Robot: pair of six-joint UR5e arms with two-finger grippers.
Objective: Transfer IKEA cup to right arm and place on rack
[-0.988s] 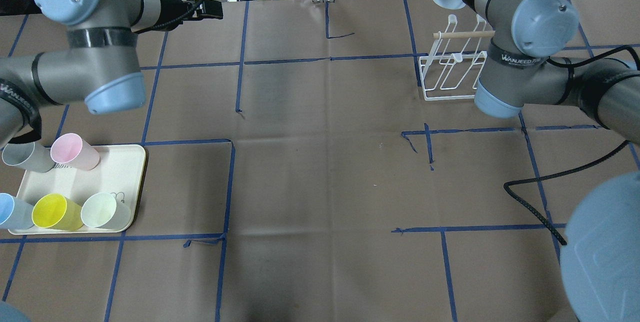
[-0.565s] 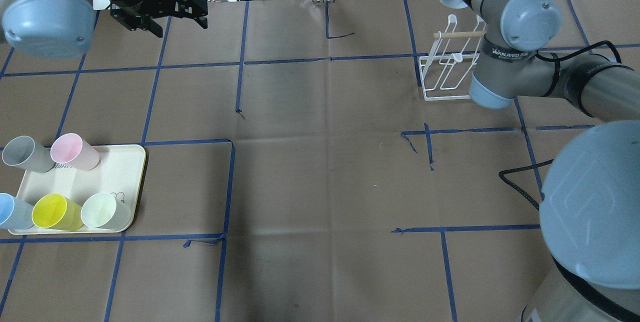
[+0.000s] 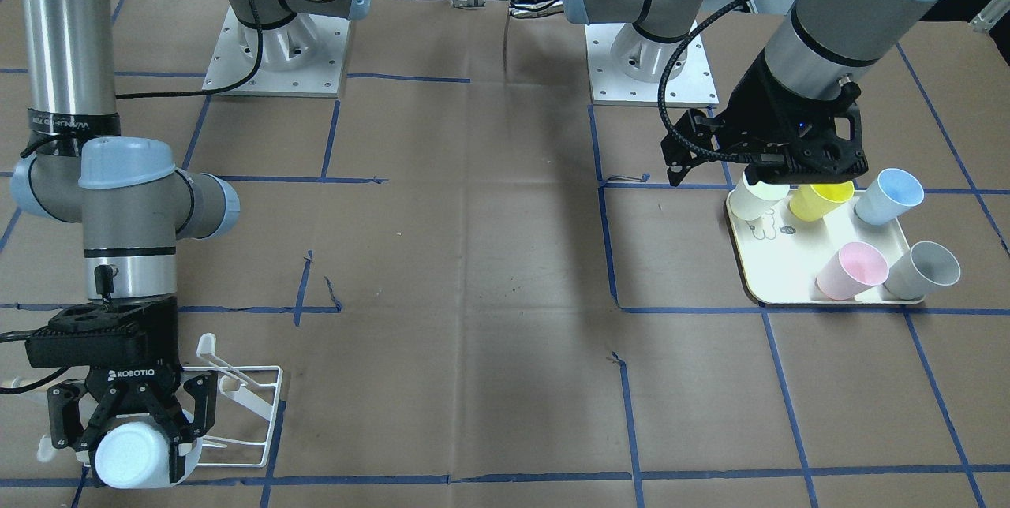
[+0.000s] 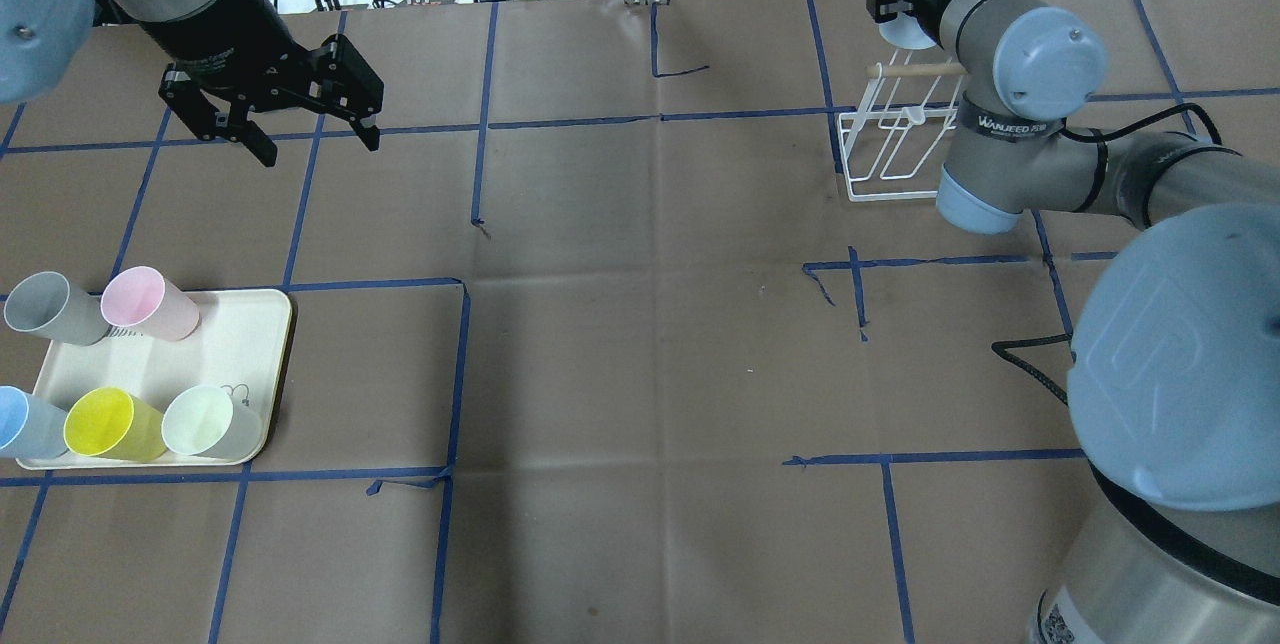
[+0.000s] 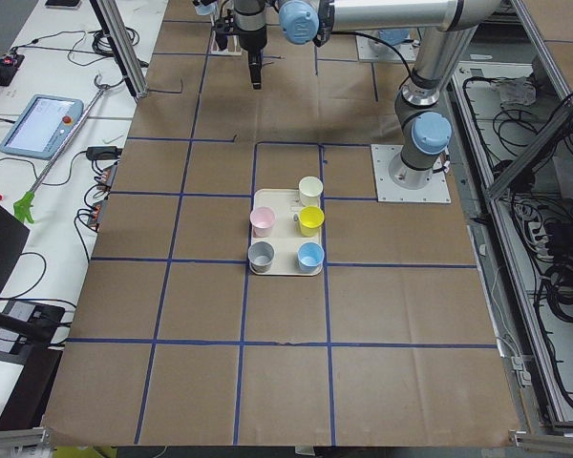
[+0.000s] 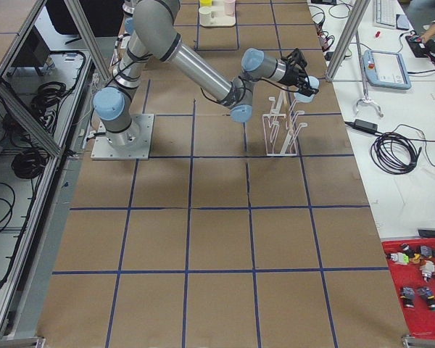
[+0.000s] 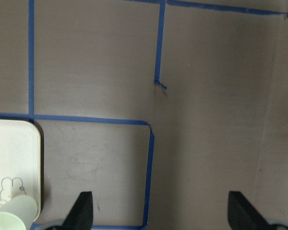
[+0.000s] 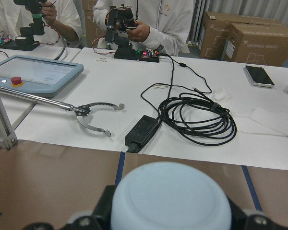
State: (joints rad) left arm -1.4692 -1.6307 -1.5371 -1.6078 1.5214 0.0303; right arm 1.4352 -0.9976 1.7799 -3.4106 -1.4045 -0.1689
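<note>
Now the white plastic cup [image 3: 130, 457] is pinched in the black two-finger right gripper [image 3: 136, 438], with the white wire rack [image 3: 241, 405] just beside it. It is not yet hung. The left gripper [image 4: 318, 146], spread and empty, has been swung back toward the cream tray [image 4: 240, 324].

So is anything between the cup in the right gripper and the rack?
Nothing visible. The right gripper holds the cup just past the rack's far end, on the operators' side. The rack holds nothing, and only its own dowel crosses the top.
</note>
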